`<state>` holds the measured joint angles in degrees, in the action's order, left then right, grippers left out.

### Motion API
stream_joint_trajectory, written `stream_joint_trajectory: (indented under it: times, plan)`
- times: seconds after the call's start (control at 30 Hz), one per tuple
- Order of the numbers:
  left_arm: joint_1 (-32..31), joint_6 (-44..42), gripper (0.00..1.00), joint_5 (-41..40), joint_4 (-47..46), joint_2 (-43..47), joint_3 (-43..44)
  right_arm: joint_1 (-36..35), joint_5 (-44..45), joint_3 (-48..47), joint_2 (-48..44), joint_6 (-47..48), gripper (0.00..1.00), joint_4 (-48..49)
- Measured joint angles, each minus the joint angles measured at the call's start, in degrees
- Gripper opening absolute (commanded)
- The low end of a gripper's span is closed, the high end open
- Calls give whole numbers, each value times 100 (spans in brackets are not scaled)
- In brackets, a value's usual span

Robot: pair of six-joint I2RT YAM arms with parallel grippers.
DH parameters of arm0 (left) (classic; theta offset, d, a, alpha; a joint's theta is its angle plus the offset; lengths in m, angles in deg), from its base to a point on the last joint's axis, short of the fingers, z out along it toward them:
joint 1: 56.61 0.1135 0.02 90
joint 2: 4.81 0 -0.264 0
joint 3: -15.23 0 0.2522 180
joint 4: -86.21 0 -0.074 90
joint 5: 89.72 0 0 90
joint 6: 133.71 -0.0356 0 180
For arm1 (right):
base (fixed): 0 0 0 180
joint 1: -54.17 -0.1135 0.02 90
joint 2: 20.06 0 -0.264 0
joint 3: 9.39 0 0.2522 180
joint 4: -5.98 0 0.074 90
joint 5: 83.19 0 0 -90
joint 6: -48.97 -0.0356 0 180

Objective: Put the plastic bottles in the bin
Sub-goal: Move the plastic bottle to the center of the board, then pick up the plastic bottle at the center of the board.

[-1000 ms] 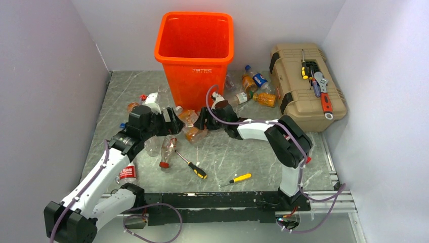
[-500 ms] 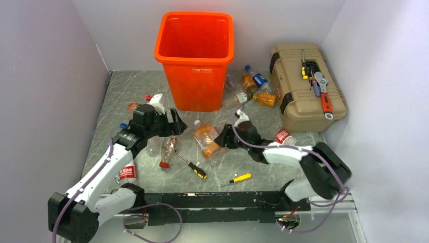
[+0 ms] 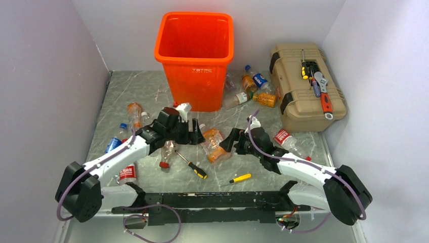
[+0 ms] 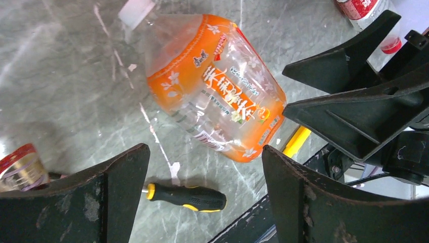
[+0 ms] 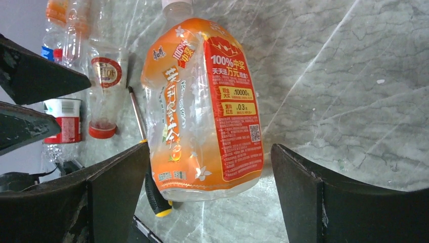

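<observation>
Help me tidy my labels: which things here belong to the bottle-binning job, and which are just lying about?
Job: orange bin; orange-labelled bottle lying mid-table; other plastic bottles scattered around.
Lying about: tan toolbox; wrench on it; black-handled screwdriver; yellow-handled screwdriver.

Lettering on bin [image 3: 195, 91] too small to read; orange-label bottle [image 5: 202, 101] cap cropped by right wrist view's top edge.
</observation>
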<state>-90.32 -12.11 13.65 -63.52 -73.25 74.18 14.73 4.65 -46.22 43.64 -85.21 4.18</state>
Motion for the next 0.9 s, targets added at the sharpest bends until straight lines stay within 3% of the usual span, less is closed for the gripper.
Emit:
stream_joint_trajectory:
  times: [0.37,0.63,0.9]
  plan:
    - [-264,621,83,-79,-688,-1145,-83,68,-302,125,68,-50,98,9]
    - [-278,960,57,-70,-1196,-1670,-306,184,-610,273,68,-66,100,48]
    - [-289,1008,43,-166,-1550,-1670,-382,693,-1521,313,286,-166,100,299]
